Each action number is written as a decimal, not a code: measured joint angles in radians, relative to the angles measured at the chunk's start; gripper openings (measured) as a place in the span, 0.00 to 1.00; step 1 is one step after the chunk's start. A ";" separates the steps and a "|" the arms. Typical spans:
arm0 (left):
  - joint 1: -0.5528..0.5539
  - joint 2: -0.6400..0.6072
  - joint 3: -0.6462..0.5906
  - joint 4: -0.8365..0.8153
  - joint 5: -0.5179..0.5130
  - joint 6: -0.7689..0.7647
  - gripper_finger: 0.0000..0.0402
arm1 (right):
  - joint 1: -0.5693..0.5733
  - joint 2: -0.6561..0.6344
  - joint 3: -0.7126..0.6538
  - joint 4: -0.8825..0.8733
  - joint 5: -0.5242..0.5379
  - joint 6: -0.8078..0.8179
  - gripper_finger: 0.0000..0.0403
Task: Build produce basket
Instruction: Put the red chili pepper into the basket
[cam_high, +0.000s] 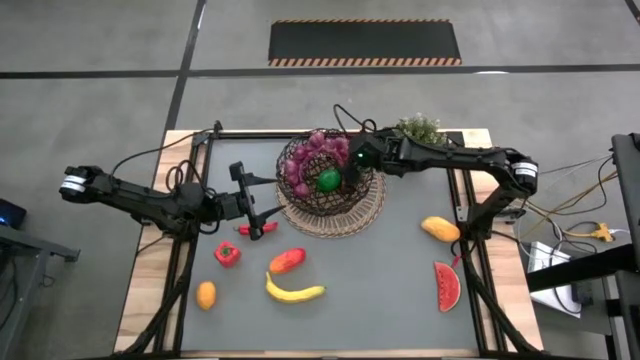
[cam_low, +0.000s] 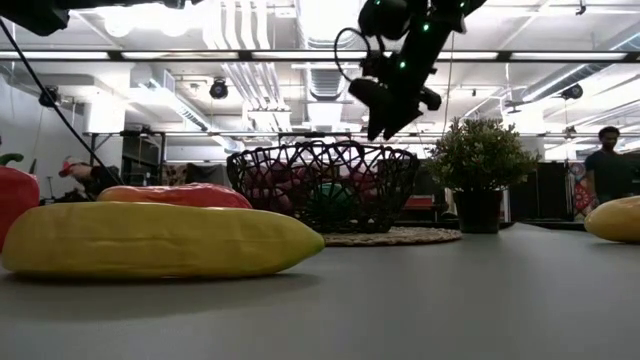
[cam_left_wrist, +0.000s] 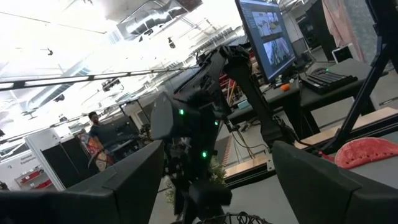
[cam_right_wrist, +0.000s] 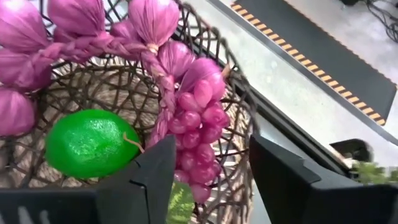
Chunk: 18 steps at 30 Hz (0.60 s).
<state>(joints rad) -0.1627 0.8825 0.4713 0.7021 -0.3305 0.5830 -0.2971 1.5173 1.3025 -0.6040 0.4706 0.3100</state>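
Your right gripper (cam_high: 352, 158) hangs over the far right rim of the round dark brown open-wire basket (cam_high: 300, 195), fingers apart and empty, with the purple grape bunch (cam_right_wrist: 198, 124) and green lime (cam_right_wrist: 90, 142) lying inside, suggesting a drop-off; your left gripper (cam_high: 250, 200) waits spread and empty left of the basket above the surface.

It was a robotics lab or workshop: exposed ceiling ducts (cam_low: 250, 30) at twelve o'clock, a computer monitor (cam_left_wrist: 264, 34) on a workbench, hazard-striped floor mat (cam_high: 365, 43).
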 joint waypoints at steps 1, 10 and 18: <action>0.000 0.000 0.000 -0.001 0.000 -0.001 0.70 | 0.004 -0.013 0.000 -0.004 0.000 -0.007 0.48; 0.000 0.000 0.000 -0.003 0.000 -0.113 0.70 | 0.108 -0.189 -0.001 -0.123 -0.008 -0.071 0.47; -0.002 0.007 -0.019 -0.059 0.007 -0.438 0.70 | 0.359 -0.346 -0.067 -0.199 -0.011 -0.113 0.44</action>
<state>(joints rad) -0.1644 0.8897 0.4526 0.6434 -0.3236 0.1454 0.0624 1.1714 1.2353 -0.8026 0.4599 0.1970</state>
